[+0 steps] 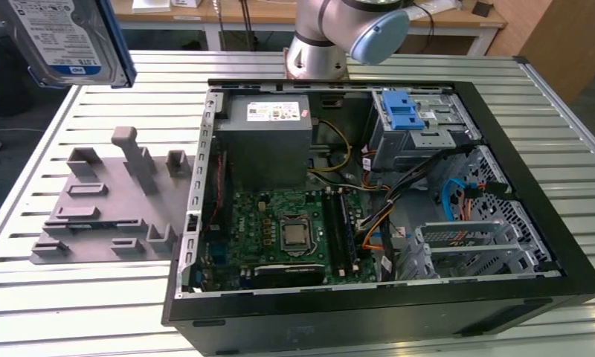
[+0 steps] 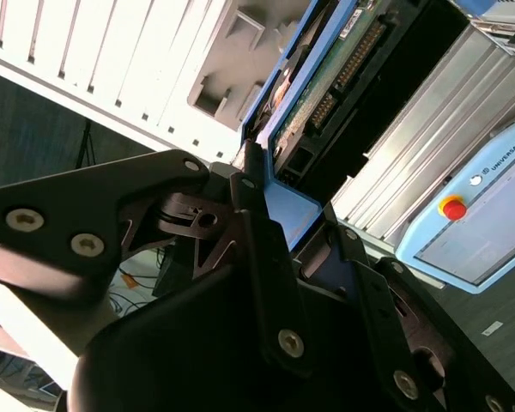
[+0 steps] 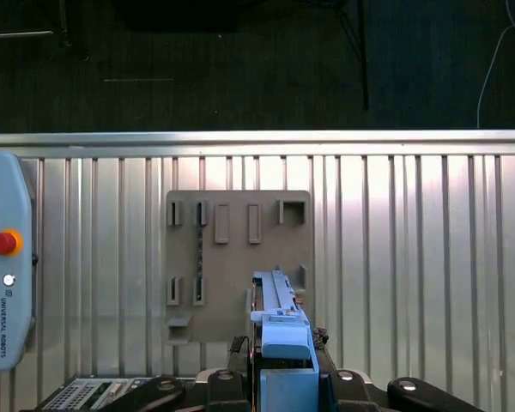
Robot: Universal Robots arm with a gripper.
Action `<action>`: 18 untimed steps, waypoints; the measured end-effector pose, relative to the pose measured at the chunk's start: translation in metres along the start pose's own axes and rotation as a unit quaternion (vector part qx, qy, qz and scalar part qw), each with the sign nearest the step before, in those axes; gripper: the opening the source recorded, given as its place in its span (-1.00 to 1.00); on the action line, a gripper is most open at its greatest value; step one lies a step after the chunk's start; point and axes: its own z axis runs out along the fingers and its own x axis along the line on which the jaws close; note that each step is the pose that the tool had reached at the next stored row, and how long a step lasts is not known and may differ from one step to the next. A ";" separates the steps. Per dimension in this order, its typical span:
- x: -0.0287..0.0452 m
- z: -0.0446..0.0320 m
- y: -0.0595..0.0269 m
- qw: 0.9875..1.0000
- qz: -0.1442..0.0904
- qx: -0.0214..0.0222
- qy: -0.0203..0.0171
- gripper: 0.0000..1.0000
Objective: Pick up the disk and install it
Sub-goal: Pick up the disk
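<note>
I have the disk (image 1: 65, 37) off the surface (image 1: 79, 297) and up in the air, so I judge the pick-up done; in the exterior view it hangs high at that view's left edge, label side towards the camera, well above the grey holder (image 1: 109, 201) and well apart from the open computer case (image 1: 535, 186). The install is not done; the drive cage (image 1: 416, 126) with its blue latch (image 1: 404, 111), at the far corner of the case towards the exterior view's right, has no disk in it that I can make out.

The gripper (image 2: 290, 202) is closed on the disk. In the second wrist view its black fingers (image 2: 262, 249) pinch one end of the blue side rail (image 2: 296, 206), and the disk runs away from them with its circuit board and connectors showing. In the first wrist view I look along the disk edge-on; it sticks straight out from the gripper, and beyond it lies the grey holder, flat on the slatted surface, with its slots bare but for one pair that holds a thin dark stick. A teach pendant (image 3: 4, 275) rests on the surface beside the holder; the arm (image 1: 327, 37) stands behind the case.
</note>
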 end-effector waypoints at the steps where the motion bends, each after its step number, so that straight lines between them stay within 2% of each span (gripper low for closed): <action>1: 0.0007 -0.0001 -0.0011 1.000 0.000 0.000 0.000 -0.27; 12: 0.0067 -0.0002 -0.0129 1.000 0.000 -0.001 0.000 -0.27; 18: 0.0134 -0.0006 -0.0220 1.000 0.000 -0.002 0.000 -0.27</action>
